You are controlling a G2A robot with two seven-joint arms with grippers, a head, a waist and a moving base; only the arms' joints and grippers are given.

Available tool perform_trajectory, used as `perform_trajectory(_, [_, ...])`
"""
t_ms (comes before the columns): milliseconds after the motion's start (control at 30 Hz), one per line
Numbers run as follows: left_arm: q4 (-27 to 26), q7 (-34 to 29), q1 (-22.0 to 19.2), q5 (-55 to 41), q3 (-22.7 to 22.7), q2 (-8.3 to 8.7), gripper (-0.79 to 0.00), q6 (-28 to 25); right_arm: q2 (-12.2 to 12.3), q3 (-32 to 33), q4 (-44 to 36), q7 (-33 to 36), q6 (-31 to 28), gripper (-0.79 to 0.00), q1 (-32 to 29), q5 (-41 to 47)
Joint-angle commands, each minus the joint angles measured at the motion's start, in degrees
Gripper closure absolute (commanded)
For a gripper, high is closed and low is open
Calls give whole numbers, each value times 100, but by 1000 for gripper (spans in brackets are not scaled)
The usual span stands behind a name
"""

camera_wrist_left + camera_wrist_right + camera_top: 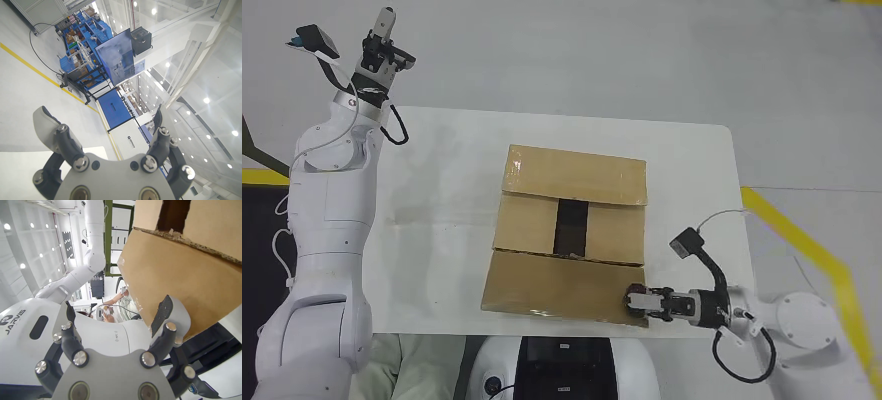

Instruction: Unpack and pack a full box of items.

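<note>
Box [567, 235]: brown corrugated cardboard, flaps parted over a dark slot, on the white table [442, 200]. Right gripper [634, 298]: jaws spread at the box's near flap edge. Left gripper [387, 20]: jaws spread, well apart from the box.

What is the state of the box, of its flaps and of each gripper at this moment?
box: upright on the table, partly open.
outer flaps: both folded outward.
inner flaps: lying almost flat, with a dark gap between them.
left gripper: open, holding nothing, away from the box.
right gripper: open, at a corner of the near outer flap, holding nothing.
</note>
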Motion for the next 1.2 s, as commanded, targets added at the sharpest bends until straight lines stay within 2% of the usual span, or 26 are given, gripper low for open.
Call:
perform_trajectory(0, [0, 0, 0, 0, 0, 0, -785, 0, 11, -95, 20, -26, 96, -785, 20, -117])
perform_trajectory(267, [0, 0, 0, 0, 0, 0, -785, 0, 50, -514, 226, -132, 299, -785, 157, -610])
perform_trajectory(733, [0, 0, 0, 0, 0, 0, -785, 0, 47, -1212, 836, -869, 323, -785, 548, -1265])
perform_trajectory(967, [0, 0, 0, 0, 0, 0, -785, 0, 115, -950, 424, -921, 225, -785, 365, -1193])
perform_trajectory(1167, [0, 0, 0, 0, 0, 0, -785, 0, 173, -469, -23, -1012, 150, -785, 65, -709])
